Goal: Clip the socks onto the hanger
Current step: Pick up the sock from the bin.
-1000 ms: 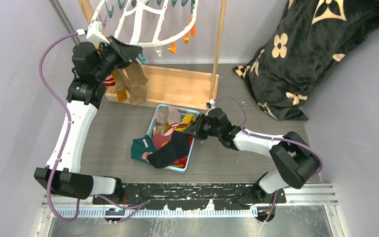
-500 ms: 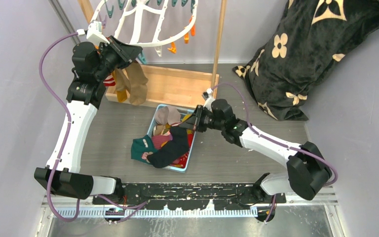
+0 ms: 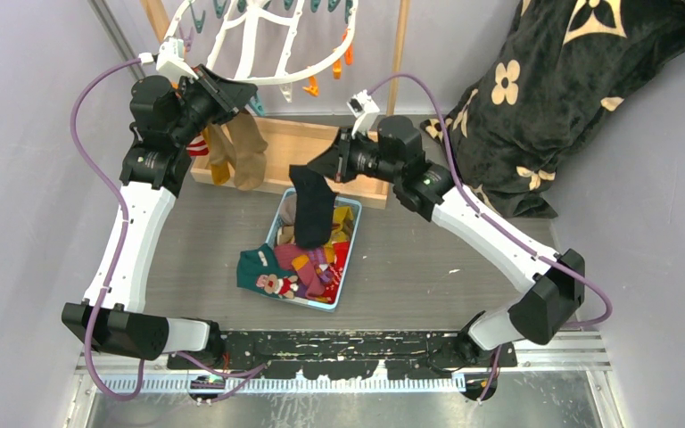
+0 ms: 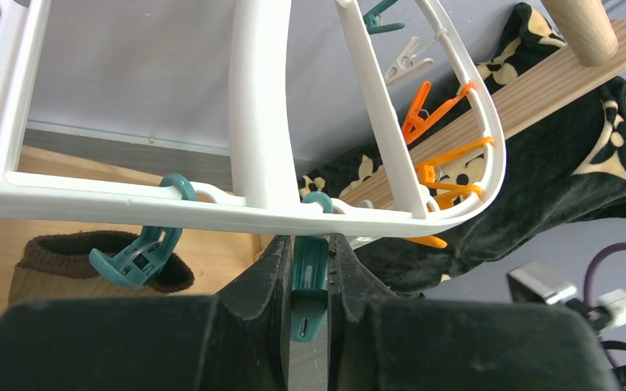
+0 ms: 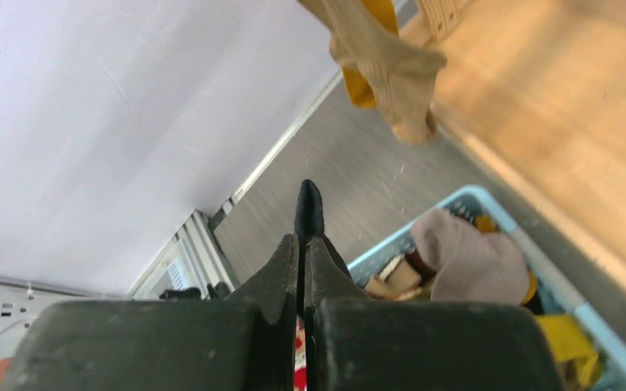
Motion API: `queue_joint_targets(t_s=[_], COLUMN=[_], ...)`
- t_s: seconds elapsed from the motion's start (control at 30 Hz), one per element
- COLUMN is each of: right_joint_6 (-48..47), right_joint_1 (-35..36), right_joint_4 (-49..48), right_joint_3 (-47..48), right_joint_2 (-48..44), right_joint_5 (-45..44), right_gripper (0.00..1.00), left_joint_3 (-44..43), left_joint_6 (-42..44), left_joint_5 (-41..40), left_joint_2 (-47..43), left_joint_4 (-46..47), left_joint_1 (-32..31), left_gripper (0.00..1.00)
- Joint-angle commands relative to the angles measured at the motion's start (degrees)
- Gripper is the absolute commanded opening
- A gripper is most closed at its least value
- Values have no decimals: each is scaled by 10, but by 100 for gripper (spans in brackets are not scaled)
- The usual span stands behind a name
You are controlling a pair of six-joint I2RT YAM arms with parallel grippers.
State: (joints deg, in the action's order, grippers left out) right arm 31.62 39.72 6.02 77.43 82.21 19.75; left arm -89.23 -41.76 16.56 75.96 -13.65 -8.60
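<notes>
Top external view: the right gripper [image 3: 310,168] is now lifting a black sock [image 3: 314,214] clear of the blue basket [image 3: 339,305], having closed on it down among the pile a second ago. The pick looks done, and the carry to the hanger [image 3: 259,53] is starting.

Left wrist view: the left gripper [image 4: 310,244] is squeezing a teal clip [image 4: 310,287] under the hanger's rim, probably holding it open for the sock.

Right wrist view: the sock's edge is poking out between tightly pinched fingers. A tan sock [image 5: 383,57] and the wooden stand [image 5: 554,98] are hanging and lying close ahead, leaving freer room to the left
</notes>
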Motion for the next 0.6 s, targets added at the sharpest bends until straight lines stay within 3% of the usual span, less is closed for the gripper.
queue_joint_targets(t_s=[0.0, 0.2, 0.57], right_joint_6=[-84, -103, -136], right_joint_1=[-2, 0, 14], right_joint_4=[0, -10, -77], right_joint_3=[88, 168, 184], right_joint_2=[32, 85, 98], right_joint_5=[-13, -18, -38], right_gripper=[1, 1, 1], left_joint_3=[-29, -27, -27], left_joint_6=[-1, -2, -14], left_joint_5=[6, 5, 17], left_joint_2=[-17, -20, -22], left_joint_4=[31, 34, 38], left_joint_1=[2, 2, 2], left_gripper=[0, 0, 0])
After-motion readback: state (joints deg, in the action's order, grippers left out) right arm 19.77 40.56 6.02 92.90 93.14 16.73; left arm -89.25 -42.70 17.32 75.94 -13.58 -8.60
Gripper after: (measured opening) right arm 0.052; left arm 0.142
